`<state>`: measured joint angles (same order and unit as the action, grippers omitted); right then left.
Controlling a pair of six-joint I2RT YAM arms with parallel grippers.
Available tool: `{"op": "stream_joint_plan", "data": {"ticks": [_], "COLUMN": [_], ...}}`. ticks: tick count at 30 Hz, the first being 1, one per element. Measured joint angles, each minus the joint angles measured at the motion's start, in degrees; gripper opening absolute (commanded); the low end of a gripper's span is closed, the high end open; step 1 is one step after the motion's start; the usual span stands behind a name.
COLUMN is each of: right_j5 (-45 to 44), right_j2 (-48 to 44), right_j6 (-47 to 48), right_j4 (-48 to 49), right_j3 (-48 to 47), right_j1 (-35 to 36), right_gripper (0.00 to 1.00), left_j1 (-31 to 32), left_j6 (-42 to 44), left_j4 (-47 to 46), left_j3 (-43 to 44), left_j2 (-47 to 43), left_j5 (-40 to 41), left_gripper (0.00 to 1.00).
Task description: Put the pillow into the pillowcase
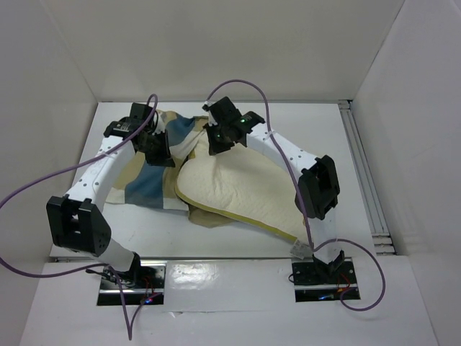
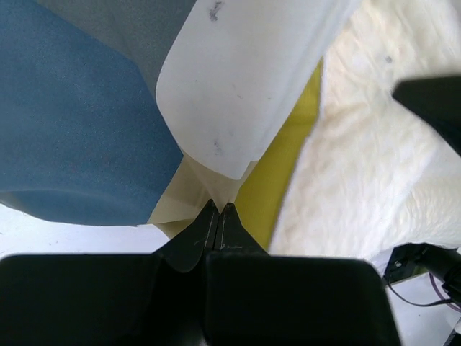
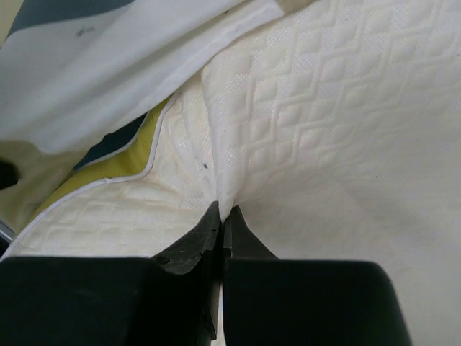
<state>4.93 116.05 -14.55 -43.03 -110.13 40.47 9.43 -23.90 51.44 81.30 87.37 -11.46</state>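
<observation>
Pillow (image 1: 238, 191) lies mid-table with its upper-left end held up, cream quilted, yellow piping along its 6 o'clock edge, one corner reaching toward 4 o'clock. Pillowcase (image 1: 148, 186), in blue, tan and cream checks, is bunched touching the pillow's 9 o'clock side, and its fabric laps over the pillow's 10 o'clock corner. Right gripper (image 1: 216, 142) sits at the pillow's 10 to 11 o'clock end, jaws clenched on a pinch of quilted pillow fabric. Left gripper (image 1: 160, 150) is at about 10 o'clock from the pillow, jaws closed on a cream fold of pillowcase edge, blue check just beside it. White table (image 1: 230, 245) lies underneath.
</observation>
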Motion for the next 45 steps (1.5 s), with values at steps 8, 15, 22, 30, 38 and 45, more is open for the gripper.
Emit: {"op": "stream_joint_plan", "data": {"ticks": [8, 15, 22, 30, 38, 45], "right_j5": [-0.68, -2.03, -4.55, -2.75, -7.93, -16.61], "right_j2": [6.19, 6.38, 6.40, 6.49, -17.11, -42.66], "right_j6": [-3.80, -10.49, -21.05, -25.03, -20.20, -17.75], "right_j4": [3.10, 6.23, 11.15, 15.87, 15.43, 10.93], "right_j3": [0.66, 2.58, 2.84, 2.99, 25.22, 40.61], "right_j1": [-1.29, -2.03, -2.40, -2.38, -5.84, -22.75], "right_gripper": [0.00, 0.00, 0.00, 0.62, 0.92, 0.99], "left_j1": [0.13, 1.14, 7.13, 9.03, 9.20, 10.88], "left_j6": [0.00, -0.15, -1.55, -2.01, -1.68, -3.23], "left_j4": [-0.57, -1.09, -2.82, -2.56, 4.15, 5.11], "left_j3": [-0.26, -1.42, -4.09, -2.51, 9.68, 29.49], "left_j2": [-0.35, -2.16, -1.33, 0.42, 8.31, 19.34], "left_j5": [-2.05, -5.31, -5.35, -4.35, 2.95, 13.57], "left_gripper": [0.00, 0.00, 0.00, 0.09, 0.75, 0.75]}}
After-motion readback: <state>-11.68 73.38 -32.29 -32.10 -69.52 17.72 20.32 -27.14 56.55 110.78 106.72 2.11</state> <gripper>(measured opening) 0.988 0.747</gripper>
